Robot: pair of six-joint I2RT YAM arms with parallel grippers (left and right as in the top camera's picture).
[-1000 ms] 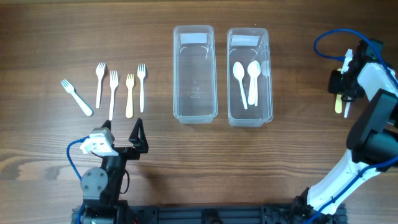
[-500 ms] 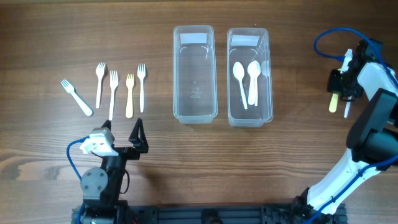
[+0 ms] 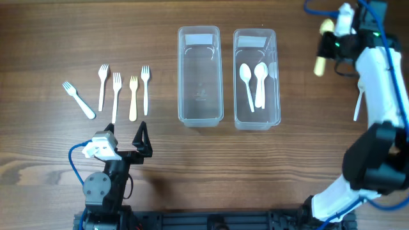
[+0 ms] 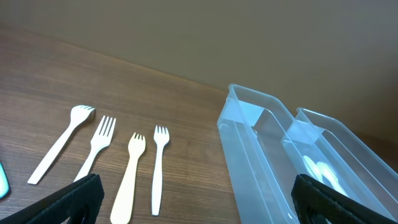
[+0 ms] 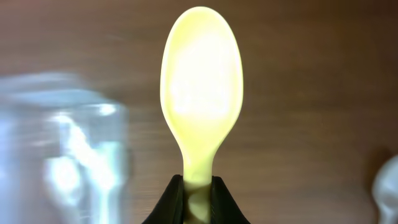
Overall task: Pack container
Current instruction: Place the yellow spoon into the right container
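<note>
- The tabletop [image 3: 300, 160] is brown wood with a long horizontal grain. Its surface is matte and shows darker streaks near the front left.
- In the left wrist view, a plain taupe wall [image 4: 249, 37] rises behind the far edge of the tabletop.
- A black rail [image 3: 211, 222] runs along the near edge, where both arm bases sit.
- Two clear rectangular containers stand side by side at the centre, long sides parallel and just apart.
- The left container [image 3: 200, 115] holds nothing.
- The right container [image 3: 256, 121] holds three white spoons [image 3: 254, 78], lying next to each other with bowls toward the far end.
- Five forks [image 3: 117, 94] lie in a loose row on the left, well apart from the containers. Four are roughly parallel, one of them cream-coloured, and the leftmost small one is tilted.
- The right gripper [image 3: 333, 43] is clamped on the handle of a pale yellow spoon [image 3: 321, 57]. From overhead, the spoon sits just outside the right container's far right corner. The right wrist view shows its bowl [image 5: 201, 87] facing the camera.
- A thin white utensil [image 3: 358, 105] lies on the tabletop at the far right; I cannot tell its kind.
- The left gripper [image 3: 124, 142] sits near the front left with its jaws spread wide, holding nothing.
</note>
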